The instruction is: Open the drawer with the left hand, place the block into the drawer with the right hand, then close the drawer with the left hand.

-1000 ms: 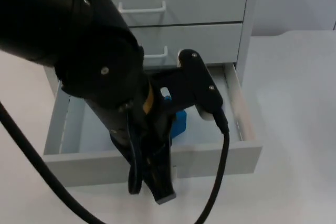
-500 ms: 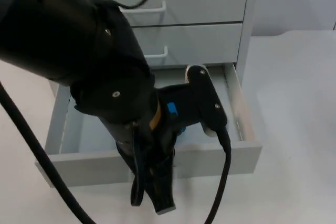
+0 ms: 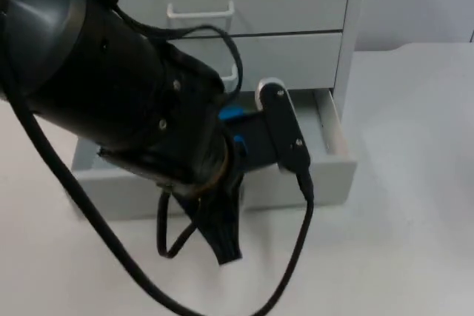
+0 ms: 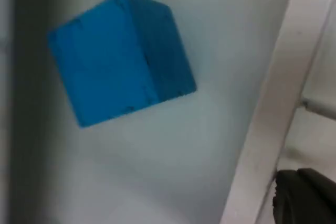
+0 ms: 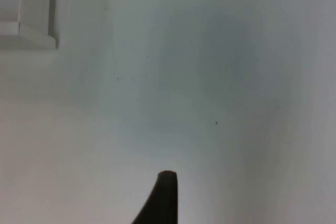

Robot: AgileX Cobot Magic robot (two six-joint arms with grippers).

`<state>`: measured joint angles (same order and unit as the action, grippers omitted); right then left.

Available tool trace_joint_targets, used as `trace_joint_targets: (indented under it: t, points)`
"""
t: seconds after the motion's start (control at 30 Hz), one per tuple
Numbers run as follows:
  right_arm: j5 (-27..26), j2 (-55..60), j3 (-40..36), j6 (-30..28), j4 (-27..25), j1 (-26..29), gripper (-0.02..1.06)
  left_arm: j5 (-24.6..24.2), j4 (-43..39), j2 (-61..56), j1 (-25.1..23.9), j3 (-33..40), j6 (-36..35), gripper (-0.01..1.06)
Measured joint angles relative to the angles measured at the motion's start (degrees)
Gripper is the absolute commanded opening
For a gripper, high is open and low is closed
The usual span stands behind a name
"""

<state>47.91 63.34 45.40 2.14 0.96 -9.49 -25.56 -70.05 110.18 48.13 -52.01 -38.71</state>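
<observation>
Left gripper [image 3: 226,246] hangs in front of the drawer [image 3: 326,183], tip down at the table [image 3: 400,242] just outside the drawer's front panel; the arm's bulk covers most of the drawer from above. Can't tell how far its jaws are apart or whether they hold the pull, since only one dark tip is visible from the top camera and one black fingertip [image 4: 307,195] in the left wrist view. Drawer is the lowest one in a grey cabinet [image 3: 296,27] and sits part-way out, its front panel near the gripper and its right side wall showing beyond the arm. Two shut drawers above it, each with a white handle [image 3: 200,12]. Block [image 4: 123,59] is blue, lying on the pale drawer floor, inward of the gripper and apart from the drawer's white front rim [image 4: 273,108], which runs between the block and the fingertip. From the top camera a sliver of blue [image 3: 232,114] shows past the arm, behind the gripper. Right gripper [image 5: 163,198]: one dark fingertip over bare white table, a corner of the cabinet base [image 5: 31,30] well off from it; jaw opening can't be told, nothing seen in it. Right arm waits.
</observation>
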Motion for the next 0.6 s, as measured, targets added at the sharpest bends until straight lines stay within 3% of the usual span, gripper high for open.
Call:
trace_joint_targets:
  t: [0.1, 0.13, 0.23, 0.33, 0.6]
  points:
    - [0.0, 0.0, 0.0, 0.0, 0.0, 0.0, 0.81, -1.8, -13.2, 1.1, 0.0, 0.0, -10.4, 0.00]
    - [0.0, 0.0, 0.0, 0.0, 0.0, 0.0, 0.81, -1.8, -13.2, 1.1, 0.0, 0.0, -10.4, 0.00]
    - [0.0, 0.0, 0.0, 0.0, 0.0, 0.0, 0.81, -4.8, -23.7, 3.6, 0.0, 0.0, -20.0, 0.00]
    - [0.0, 0.0, 0.0, 0.0, 0.0, 0.0, 0.81, -9.0, -27.8, 6.1, -0.2, -0.7, -24.8, 0.00]
    - [-0.2, 0.0, 0.0, 0.0, 0.0, 0.0, 0.81, -10.3, -29.8, 11.8, -5.5, -7.0, -27.2, 0.00]
